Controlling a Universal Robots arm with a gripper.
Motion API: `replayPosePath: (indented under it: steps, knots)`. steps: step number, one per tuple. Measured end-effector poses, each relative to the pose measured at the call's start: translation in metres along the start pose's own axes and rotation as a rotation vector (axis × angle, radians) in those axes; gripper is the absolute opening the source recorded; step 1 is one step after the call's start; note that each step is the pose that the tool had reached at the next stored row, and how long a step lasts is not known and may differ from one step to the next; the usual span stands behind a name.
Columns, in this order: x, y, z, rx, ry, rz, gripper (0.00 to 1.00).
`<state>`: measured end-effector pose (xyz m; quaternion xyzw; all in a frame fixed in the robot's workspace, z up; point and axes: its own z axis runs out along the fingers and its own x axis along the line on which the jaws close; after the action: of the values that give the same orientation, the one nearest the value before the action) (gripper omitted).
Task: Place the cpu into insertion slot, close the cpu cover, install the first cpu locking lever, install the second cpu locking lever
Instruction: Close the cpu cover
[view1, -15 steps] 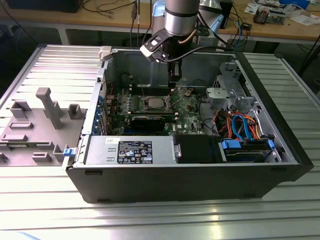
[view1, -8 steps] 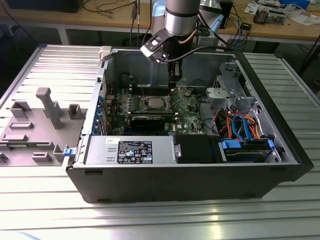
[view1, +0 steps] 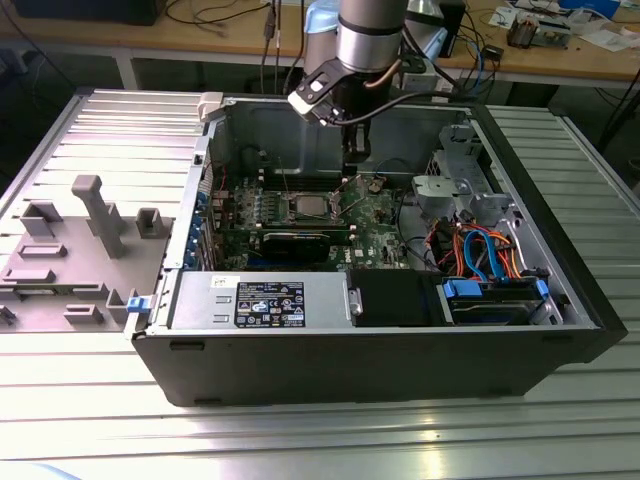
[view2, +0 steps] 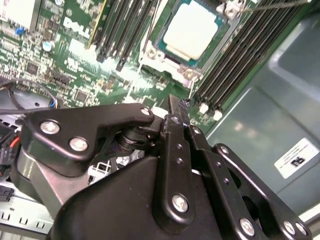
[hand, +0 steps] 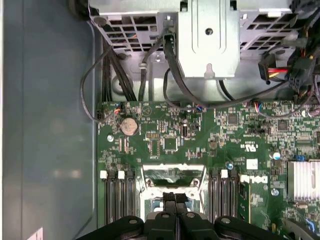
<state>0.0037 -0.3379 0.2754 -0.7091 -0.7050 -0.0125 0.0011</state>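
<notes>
The cpu (view2: 192, 30), a small square chip with a flat silver top, lies in the insertion slot (view2: 161, 49) on the green board. The cpu cover (hand: 172, 169) looks raised on its hinge, and the board shows through its square opening. My gripper (hand: 175, 198) hangs just in front of the cover with its black fingers shut together and nothing between them. In the second wrist view the gripper (view2: 176, 102) ends a short way from the slot's hinge side. In the exterior view the gripper (view1: 352, 165) reaches down into the open case, to the right of the slot (view1: 305, 207).
Black memory slots (view2: 240, 55) run along both sides of the socket. A thin metal lever (view2: 272, 5) sticks out by the socket's corner. A grey drive cage (hand: 207, 40) with cables stands beyond the board. The power supply (view1: 260, 300) lies at the case's front.
</notes>
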Motion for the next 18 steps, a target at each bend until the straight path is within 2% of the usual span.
replayPosePath:
  steps: [4, 9, 11, 15, 18]
  knots:
    - [0.0001, 0.0114, 0.0017, 0.0000, -0.0004, -0.002, 0.11]
    - [0.0004, 0.0336, 0.0045, 0.0056, -0.0008, -0.004, 0.11]
    - [0.0004, 0.0395, 0.0066, 0.0087, -0.0009, -0.004, 0.11]
    - [0.0003, 0.0459, 0.0163, 0.0128, -0.0010, -0.004, 0.11]
    - [0.0002, 0.0467, 0.0222, 0.0134, -0.0010, -0.004, 0.11]
